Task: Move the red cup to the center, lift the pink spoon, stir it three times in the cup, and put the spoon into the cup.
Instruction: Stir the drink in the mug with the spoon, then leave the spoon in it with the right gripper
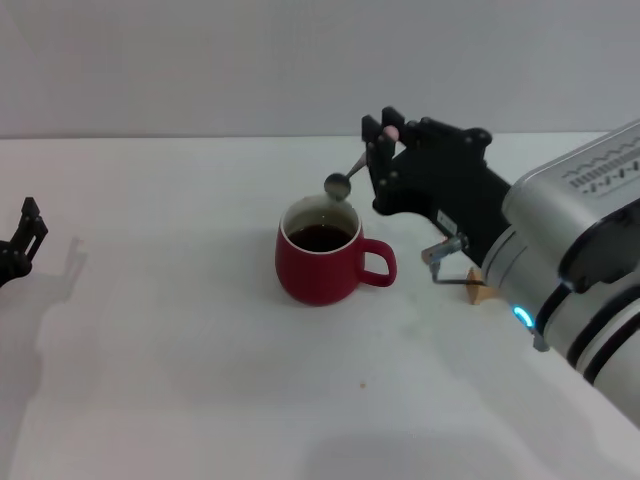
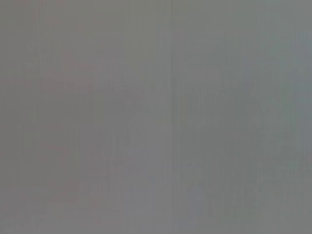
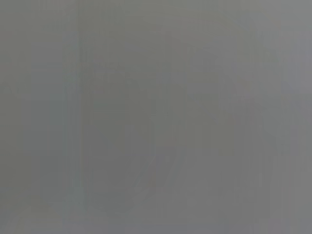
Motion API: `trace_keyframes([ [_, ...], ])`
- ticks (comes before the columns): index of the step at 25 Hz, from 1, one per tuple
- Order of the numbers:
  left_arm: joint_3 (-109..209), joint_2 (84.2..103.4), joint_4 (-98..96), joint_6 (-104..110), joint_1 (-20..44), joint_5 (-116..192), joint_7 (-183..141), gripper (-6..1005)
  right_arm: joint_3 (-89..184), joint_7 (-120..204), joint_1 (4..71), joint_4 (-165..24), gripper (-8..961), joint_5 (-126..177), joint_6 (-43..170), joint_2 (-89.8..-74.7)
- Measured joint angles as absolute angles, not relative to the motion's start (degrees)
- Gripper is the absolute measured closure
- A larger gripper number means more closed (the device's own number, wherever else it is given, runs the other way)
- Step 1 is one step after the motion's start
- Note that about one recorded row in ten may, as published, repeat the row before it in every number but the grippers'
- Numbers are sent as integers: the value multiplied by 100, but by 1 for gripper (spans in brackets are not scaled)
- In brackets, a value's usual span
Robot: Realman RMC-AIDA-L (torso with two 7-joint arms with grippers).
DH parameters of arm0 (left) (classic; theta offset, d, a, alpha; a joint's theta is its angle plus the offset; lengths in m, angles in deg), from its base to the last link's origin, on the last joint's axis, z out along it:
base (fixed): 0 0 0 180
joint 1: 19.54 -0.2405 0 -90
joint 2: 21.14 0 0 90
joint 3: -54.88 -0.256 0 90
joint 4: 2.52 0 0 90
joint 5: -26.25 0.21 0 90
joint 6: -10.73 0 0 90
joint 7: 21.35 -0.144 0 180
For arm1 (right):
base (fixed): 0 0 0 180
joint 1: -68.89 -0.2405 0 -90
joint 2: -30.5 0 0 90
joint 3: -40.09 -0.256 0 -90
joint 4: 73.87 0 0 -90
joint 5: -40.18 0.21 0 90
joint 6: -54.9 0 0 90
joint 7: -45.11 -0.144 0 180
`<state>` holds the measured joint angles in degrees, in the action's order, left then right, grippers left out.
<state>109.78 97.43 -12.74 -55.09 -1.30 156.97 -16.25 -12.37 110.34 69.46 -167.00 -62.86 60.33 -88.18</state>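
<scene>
Now the right hand [image 1: 383, 135], clenched on the pink spoon [image 1: 352, 172], hangs its bowl just above the far rim of the red cup [image 1: 322, 262], mid-tabletop [image 1: 180, 380]; lower steadily, stirring clear of the walls; left hand [image 1: 22, 238] idles far left.

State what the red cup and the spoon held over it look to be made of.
Red cup: likely glazed ceramic, with a smooth dark-red outside, white inside and thick rim. Pink spoon, pinched in the right gripper: grey, shiny bowl suggests metal; the pale pink handle's material is unclear.
</scene>
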Motion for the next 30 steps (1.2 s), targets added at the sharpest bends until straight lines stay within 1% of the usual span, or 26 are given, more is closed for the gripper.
trace_keyframes([
  [6, 10977, 9743, -1280, -5510, -131, 15686, -1625, 157, -1137, 10931, 6621, -16281, 821, -6119, 6028, -8835],
  [18, 10996, 9743, -1272, -5508, -131, 15685, -1626, 157, -1038, 10917, 6369, -15896, 821, -5896, 6025, -8841],
  [30, 11015, 9743, -1261, -5452, -87, 15686, -1625, 157, -1157, 10917, 5730, -15256, 821, -5465, 6049, -8844],
])
